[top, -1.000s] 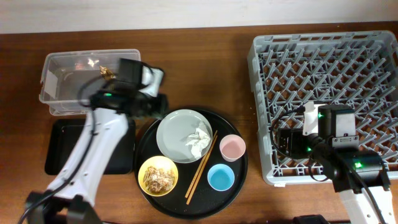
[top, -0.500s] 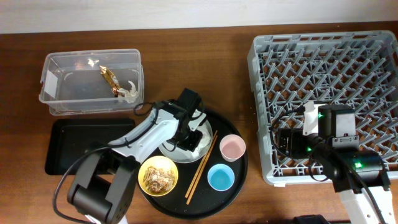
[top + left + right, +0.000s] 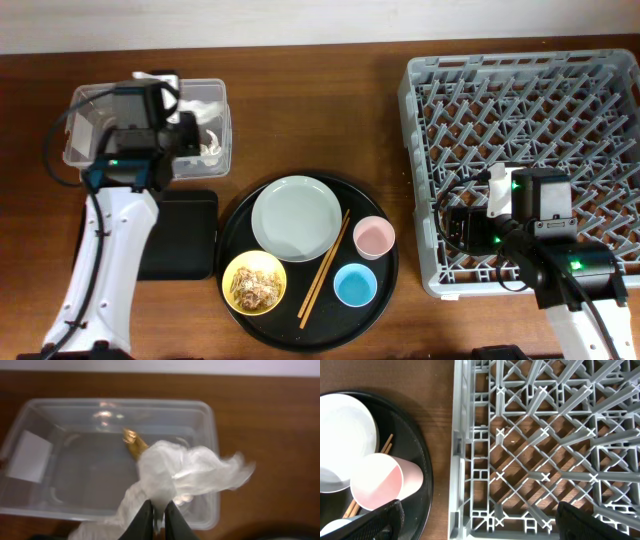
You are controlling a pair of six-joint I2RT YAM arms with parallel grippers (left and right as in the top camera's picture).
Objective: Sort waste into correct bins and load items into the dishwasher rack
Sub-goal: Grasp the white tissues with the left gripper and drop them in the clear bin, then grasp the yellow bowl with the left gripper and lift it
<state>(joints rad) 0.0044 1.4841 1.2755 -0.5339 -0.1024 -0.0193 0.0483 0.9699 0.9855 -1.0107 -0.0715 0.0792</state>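
1. Your left gripper (image 3: 159,519) is pinched narrow on the crumpled white tissue (image 3: 185,472), a thin, puffy wad over the clear box (image 3: 65,475), at 10 o'clock on the surface (image 3: 320,80).
2. A gold snack wrapper (image 3: 133,444) lies in that box, at the tissue's 11 o'clock.
3. Your right gripper (image 3: 480,510) stands wide over the rack (image 3: 545,435), at its 9 o'clock edge.

Soft, even light throughout; glare glints on the clear box (image 3: 115,402), and the tissue (image 3: 187,472) looks blurred.

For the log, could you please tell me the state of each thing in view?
Left hand, shut on tissue.
Right hand, open.
Tissue, held over clear box.
Wrapper, inside clear box.
Plate, empty.
Yellow bowl, holds scraps.
Pink cup, empty.
Blue cup, empty.
Chopsticks, on round tray.
Rack, empty where visible.
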